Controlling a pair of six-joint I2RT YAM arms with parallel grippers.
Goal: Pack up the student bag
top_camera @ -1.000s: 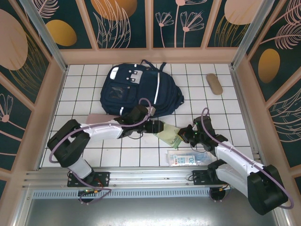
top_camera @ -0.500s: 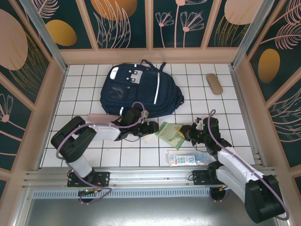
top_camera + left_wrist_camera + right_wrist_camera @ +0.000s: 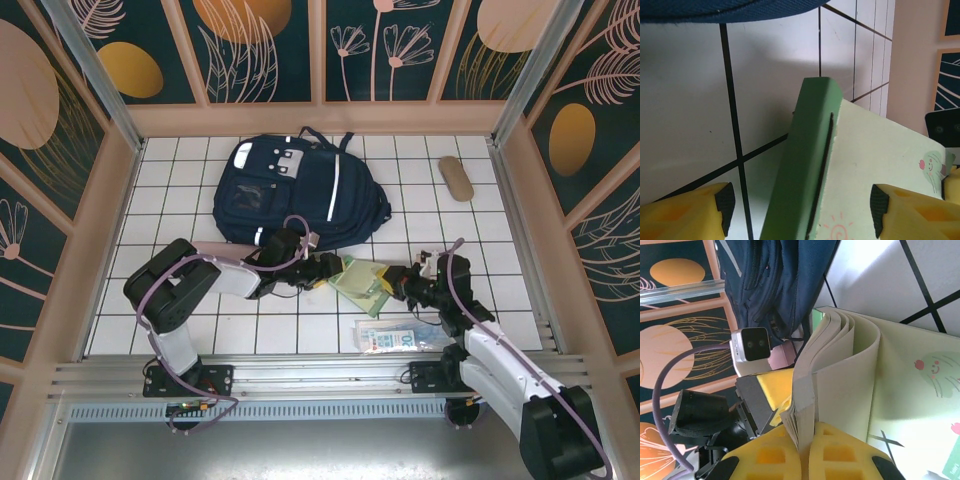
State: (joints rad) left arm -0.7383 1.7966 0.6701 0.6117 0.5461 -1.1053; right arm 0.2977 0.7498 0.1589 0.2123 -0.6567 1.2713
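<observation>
The student bag (image 3: 300,190) lies flat at the back of the tiled table; its navy fabric also shows in the left wrist view (image 3: 715,7) and the right wrist view (image 3: 775,280). A pale green notebook (image 3: 360,278) is tilted up in front of it. My right gripper (image 3: 405,285) is shut on the notebook's pages (image 3: 807,440), which bow upward. My left gripper (image 3: 325,268) is open, and the notebook's green spine (image 3: 805,175) stands between its yellow fingers (image 3: 690,212) without touching either pad.
A pink flat pouch (image 3: 210,250) lies partly under the left arm. A small tan case (image 3: 457,178) rests at the back right. A clear packet (image 3: 400,335) lies near the front edge. Peach-framed dark walls enclose the table.
The right gripper has tipped the notebook up. The left arm has turned its gripper, and its open jaws now straddle the notebook's spine end.
</observation>
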